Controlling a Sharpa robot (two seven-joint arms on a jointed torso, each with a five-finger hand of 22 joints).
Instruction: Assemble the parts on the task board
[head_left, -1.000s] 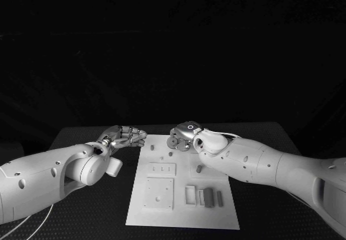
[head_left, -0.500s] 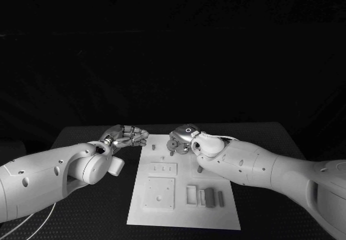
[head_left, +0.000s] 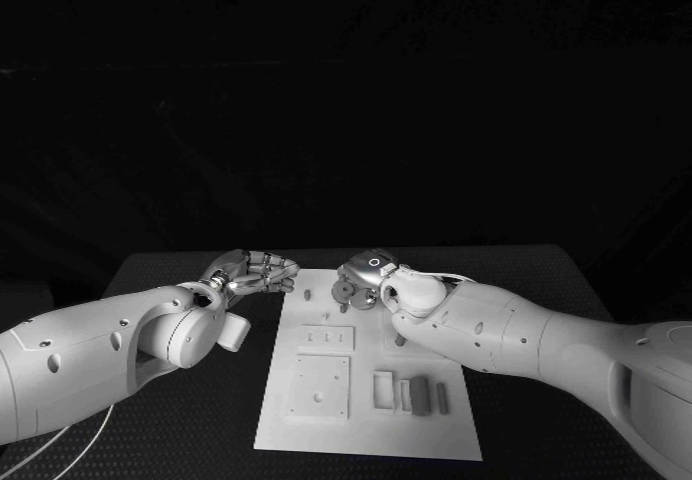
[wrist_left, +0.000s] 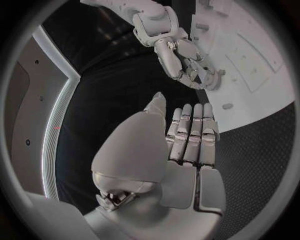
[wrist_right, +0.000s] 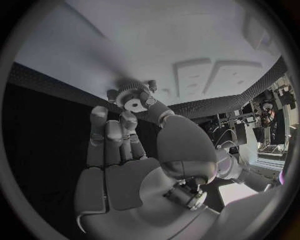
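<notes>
The robot's right hand (head_left: 364, 281) hovers over the far end of the white task board (head_left: 369, 440), pinching a small toothed gear (wrist_right: 133, 98) between its thumb and fingertips, in a step that reads as seating the gear on the board. In the right wrist view the gear sits flat-faced with a pale hub at its centre, close to the board's surface, with two short dark pegs (wrist_right: 150, 85) just beside it at the board's edge. How much gap is left between gear and board cannot be told.

The left hand (head_left: 254, 273) hangs just off the board's left edge near its far corner, fingers curled in and holding nothing; in the left wrist view its fingers (wrist_left: 190, 132) lie side by side, folded toward the palm, clear of the work.

Nearer the robot, the board carries a square raised plate (head_left: 317, 386), a smaller slotted block (head_left: 327, 338) and a row of upright rectangular parts (head_left: 411, 394), all well apart from the gear.

Doing this step well likely means keeping the gear level, lining its centre hole over the intended post before lowering, and easing it down without tilt so the bore does not bind. If it must mesh with a neighbour, a slight twist on the way down should help the teeth settle. The pinch should be released only once the gear is seated, and the left hand is best kept where it is, out of the way.
</notes>
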